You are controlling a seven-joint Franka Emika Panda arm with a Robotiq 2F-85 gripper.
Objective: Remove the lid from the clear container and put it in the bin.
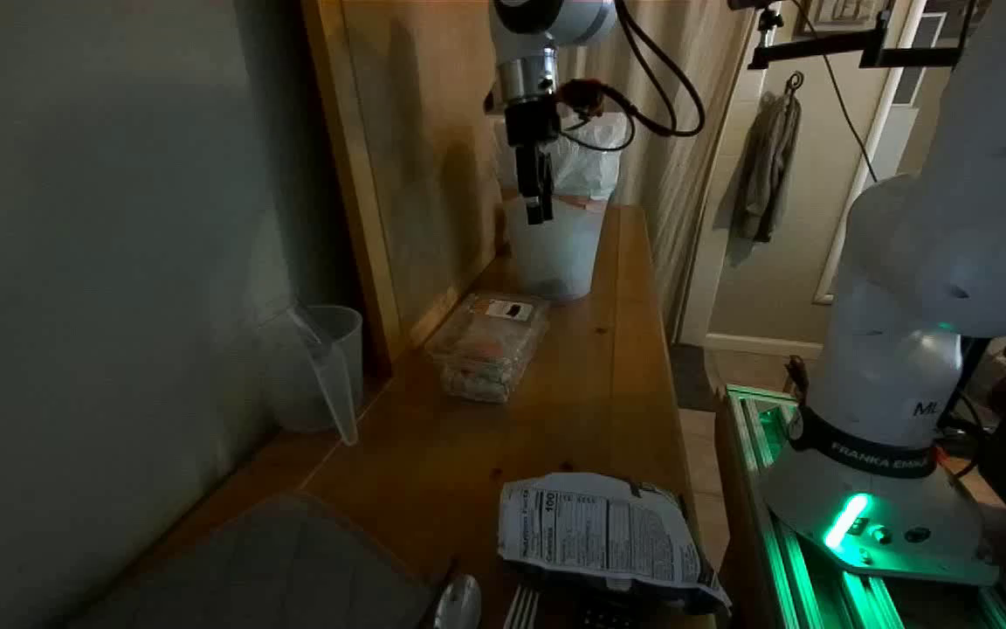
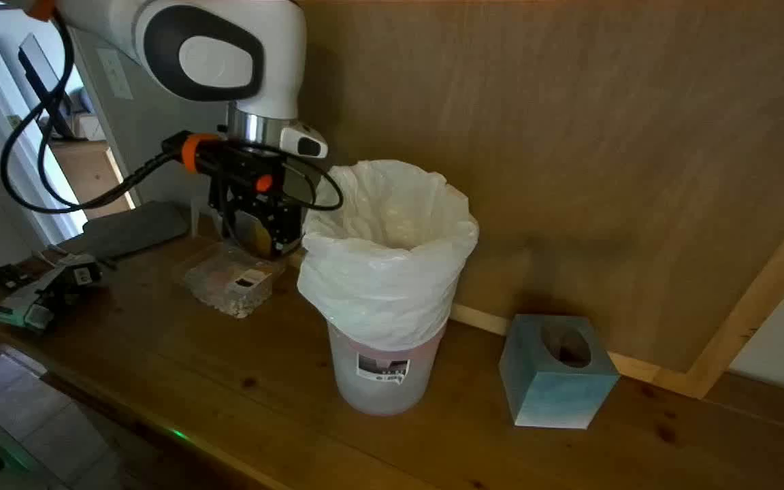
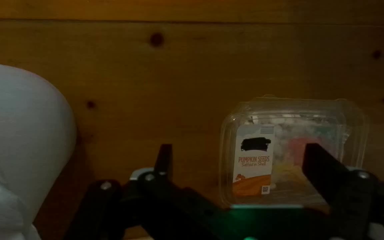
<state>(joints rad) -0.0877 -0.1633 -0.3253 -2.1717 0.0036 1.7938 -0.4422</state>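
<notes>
My wrist view is dim: the tabletop (image 3: 178,76) shows dark amber, and my fingers (image 3: 164,160) are near-black with soft edges, a green glow low between them. Thin highlights trace the clear box (image 3: 288,130), and its label (image 3: 253,163) is legible. Both exterior views are dim too, with soft shadows on the wood panel (image 1: 433,157). In an exterior view, the green lamp (image 1: 847,521) on my base (image 1: 896,515) glares and tints the metal rails (image 1: 778,537). Pale light fills the doorway (image 2: 73,83) in an exterior view.

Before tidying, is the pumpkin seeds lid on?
On: the lid covers the pumpkin seeds container in an exterior view; whether sealed, cannot tell.
</notes>
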